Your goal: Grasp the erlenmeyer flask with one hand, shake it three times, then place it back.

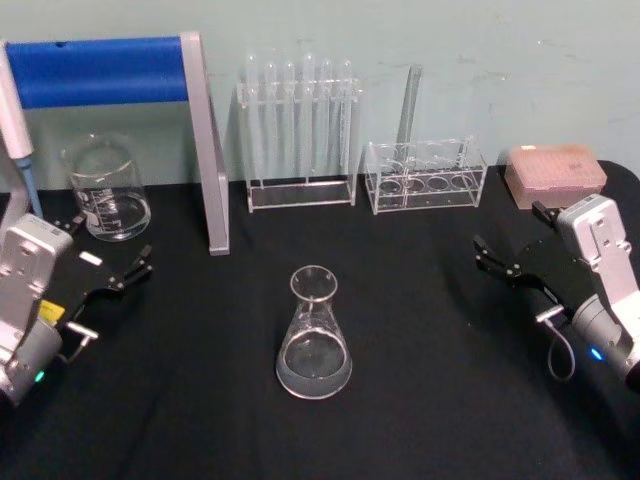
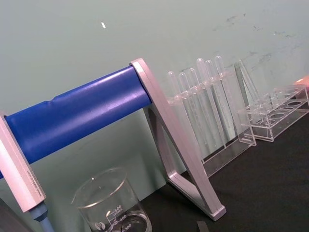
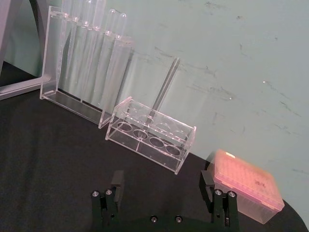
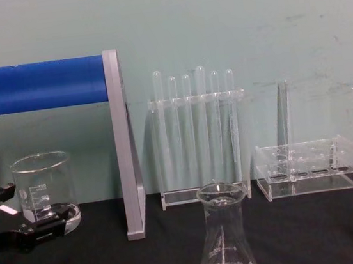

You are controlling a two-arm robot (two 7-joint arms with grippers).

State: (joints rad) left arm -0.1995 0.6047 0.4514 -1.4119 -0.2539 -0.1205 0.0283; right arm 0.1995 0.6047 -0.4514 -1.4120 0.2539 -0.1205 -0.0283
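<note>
The erlenmeyer flask (image 1: 314,335) stands upright on the black table at the middle front, clear glass with a little liquid at its base; in the chest view the erlenmeyer flask (image 4: 226,245) rises at the bottom centre. My left gripper (image 1: 108,248) hovers open at the left, well apart from the flask and just in front of the beaker; it is also in the chest view as the left gripper (image 4: 24,210). My right gripper (image 1: 512,235) stands open at the right, also far from the flask. In its wrist view the right gripper (image 3: 161,183) holds nothing.
A glass beaker (image 1: 105,188) sits back left. A blue-barred stand (image 1: 205,150) rises beside it. Behind the flask are a test tube rack (image 1: 298,130) and a low rack (image 1: 425,178) with a glass rod. A pink tip box (image 1: 555,172) lies back right.
</note>
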